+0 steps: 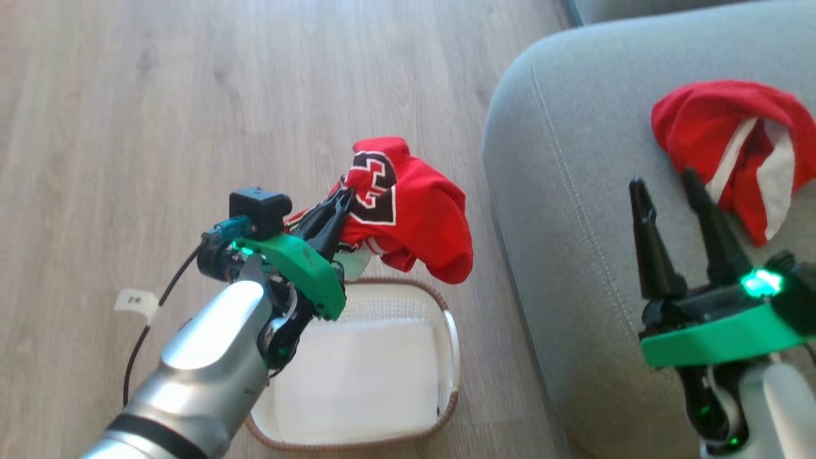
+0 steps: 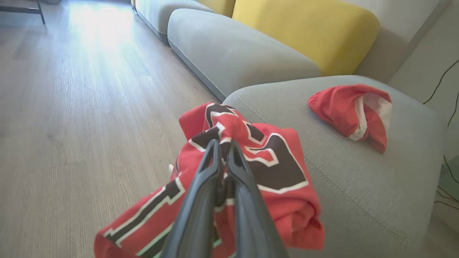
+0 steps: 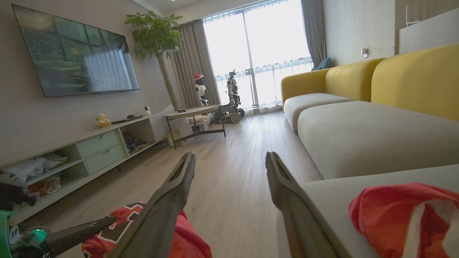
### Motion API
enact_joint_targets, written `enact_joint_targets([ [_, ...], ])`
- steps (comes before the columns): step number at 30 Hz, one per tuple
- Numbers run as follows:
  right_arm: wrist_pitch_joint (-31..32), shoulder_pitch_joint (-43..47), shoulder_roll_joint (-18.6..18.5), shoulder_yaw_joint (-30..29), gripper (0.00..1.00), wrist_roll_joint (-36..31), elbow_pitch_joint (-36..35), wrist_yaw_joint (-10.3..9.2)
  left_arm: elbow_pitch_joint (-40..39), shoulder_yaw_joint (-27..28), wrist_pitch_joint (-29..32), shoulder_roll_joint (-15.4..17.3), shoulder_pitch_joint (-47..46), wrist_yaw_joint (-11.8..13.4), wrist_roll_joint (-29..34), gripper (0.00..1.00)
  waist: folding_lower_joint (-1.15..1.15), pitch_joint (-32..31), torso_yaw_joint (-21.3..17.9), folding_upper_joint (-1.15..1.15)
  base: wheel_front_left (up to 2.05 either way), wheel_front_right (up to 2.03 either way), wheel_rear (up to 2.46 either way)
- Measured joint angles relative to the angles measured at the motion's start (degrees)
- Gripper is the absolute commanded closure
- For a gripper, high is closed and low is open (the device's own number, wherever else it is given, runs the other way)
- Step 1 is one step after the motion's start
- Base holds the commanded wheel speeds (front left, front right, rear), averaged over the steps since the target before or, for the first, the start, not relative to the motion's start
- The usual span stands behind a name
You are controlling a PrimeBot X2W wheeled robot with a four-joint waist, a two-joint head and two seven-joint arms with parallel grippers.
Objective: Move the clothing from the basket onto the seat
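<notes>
My left gripper is shut on the red number 23 jersey, holding it in the air above the far end of the white basket, left of the grey seat. In the left wrist view the fingers pinch the jersey in front of the seat. A second red garment with white stripes lies bunched on the seat, also seen from the left wrist. My right gripper stands open over the seat, just left of that garment.
The basket floor is bare white. Wooden floor stretches to the left. Further grey and yellow sofa sections run along the right; a TV unit, side table and another robot stand far off.
</notes>
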Motion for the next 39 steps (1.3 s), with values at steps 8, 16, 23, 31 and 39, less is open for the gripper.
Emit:
enact_joint_targets([
  [8,0.5,2.7,-0.3,3.4,0.0,1.1,1.7,0.0,-13.3,0.4,3.3,3.7,0.6,3.9,0.2,1.0,0.0,-3.9,1.1,0.0,0.0,0.0,0.0],
  [16,0.3,4.4,-1.0,6.3,0.0,1.8,3.9,0.0,-27.0,1.2,7.4,7.4,0.6,8.5,0.2,1.0,0.0,-5.4,1.8,0.0,0.0,0.0,0.0],
  [23,-0.2,5.0,-1.2,8.7,0.0,2.1,4.9,0.0,-33.1,2.0,9.6,9.4,1.1,11.2,0.2,1.0,0.0,-5.4,1.4,0.0,0.0,0.0,0.0],
  [31,-0.8,4.6,-1.6,11.5,0.0,2.0,5.1,0.0,-34.4,1.7,10.6,10.1,3.1,11.8,0.0,1.0,0.0,-5.1,1.2,0.0,0.0,0.0,0.0],
  [39,-0.6,0.5,-2.1,17.4,0.0,1.4,4.9,0.0,-34.2,1.3,10.6,10.1,3.1,12.1,0.0,1.0,0.0,-5.1,1.6,0.0,0.0,0.0,0.0],
])
